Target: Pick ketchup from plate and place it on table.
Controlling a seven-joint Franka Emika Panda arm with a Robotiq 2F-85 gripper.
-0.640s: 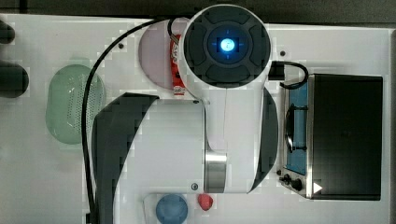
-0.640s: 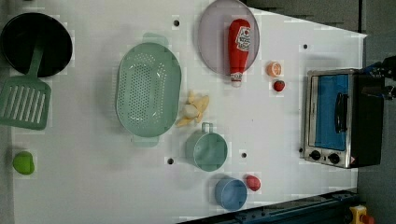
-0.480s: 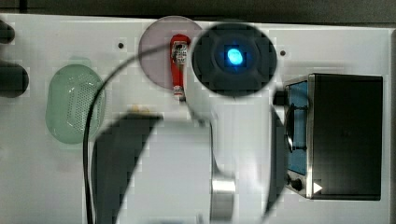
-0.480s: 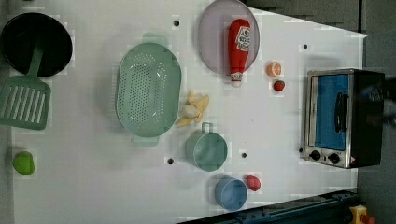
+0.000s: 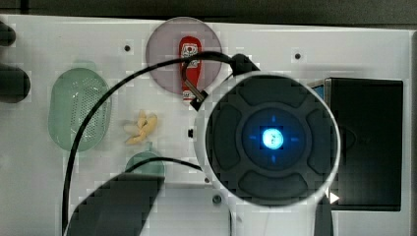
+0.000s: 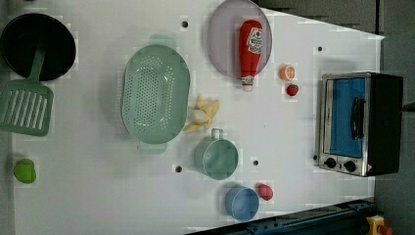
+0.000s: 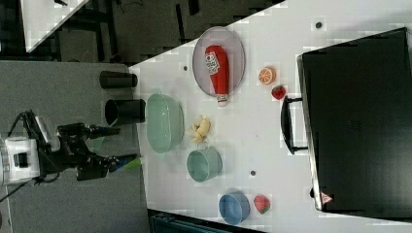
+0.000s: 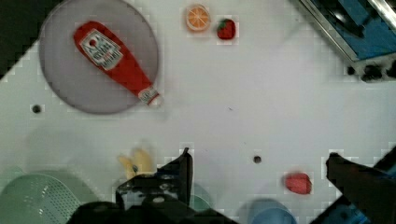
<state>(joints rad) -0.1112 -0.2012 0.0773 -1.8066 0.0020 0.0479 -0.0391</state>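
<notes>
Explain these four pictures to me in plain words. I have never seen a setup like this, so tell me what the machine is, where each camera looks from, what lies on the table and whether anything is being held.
This is one robot arm over a white table. In the top view, the big white and dark round shape with the blue light is the arm itself, seen from above. The left view and right view look at the table from off the arm. The wrist view comes from a camera on the arm's wrist; the dark fingers at its edge belong to the gripper, which is open and holds nothing. On the table lie a ketchup bottle on a pale plate, a green colander, a toy banana, a green cup, a blue bowl, small toy fruits and a toaster oven.
</notes>
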